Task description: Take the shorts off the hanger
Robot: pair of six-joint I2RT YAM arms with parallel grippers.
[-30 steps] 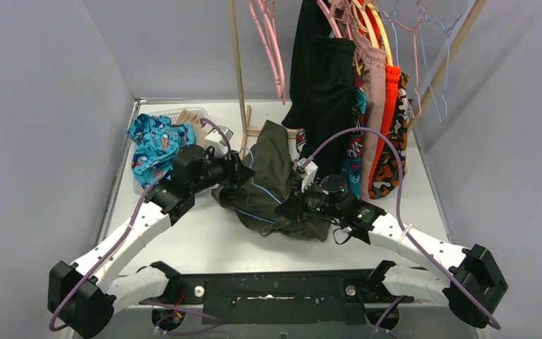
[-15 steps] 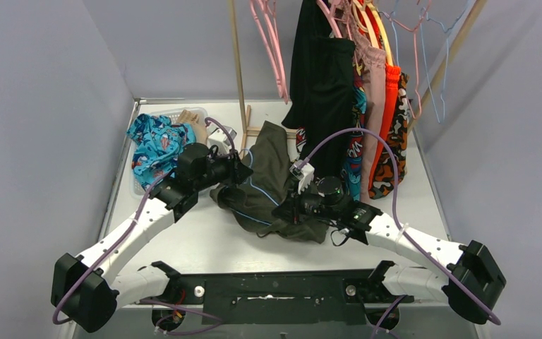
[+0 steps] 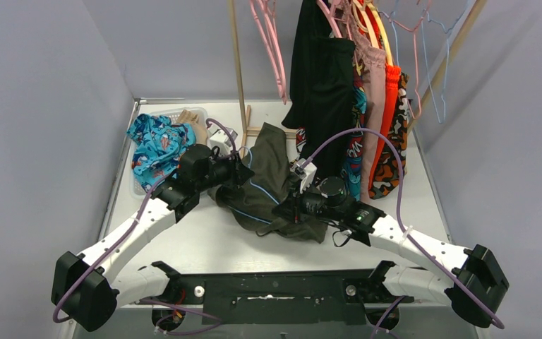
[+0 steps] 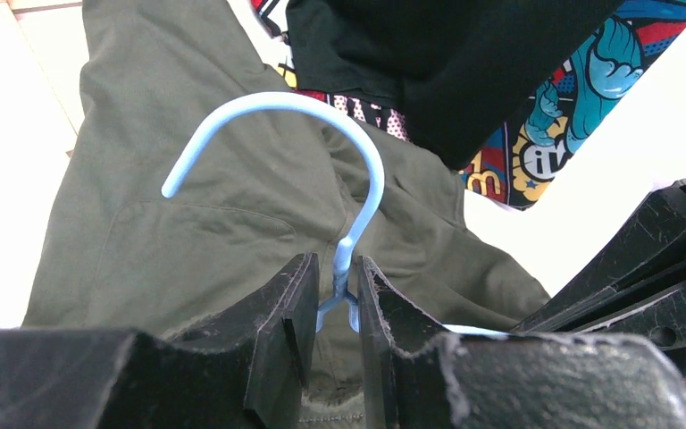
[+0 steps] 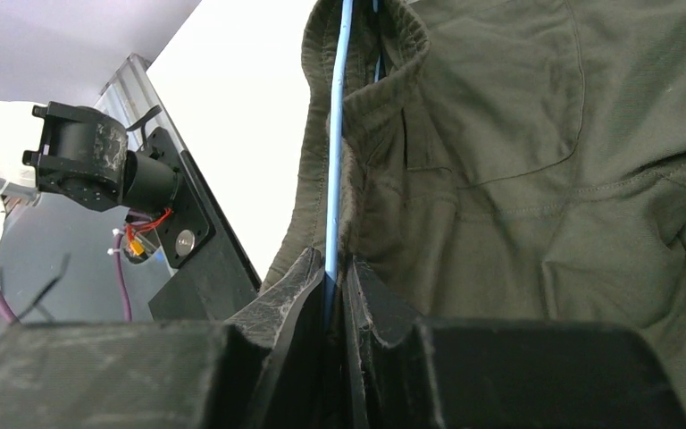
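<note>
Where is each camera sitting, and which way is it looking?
Top external: above and behind the arms, looking down at the table and the olive shorts; both arms show, with the left gripper and right gripper.
Left wrist: on the left arm, looking along its fingers, which are closing on the blue hanger below its hook.
Right wrist: on the right arm, looking along its fingers, clamped on the hanger's wire.
Shared: both wrist views show the same blue hanger lying on the olive shorts.
</note>
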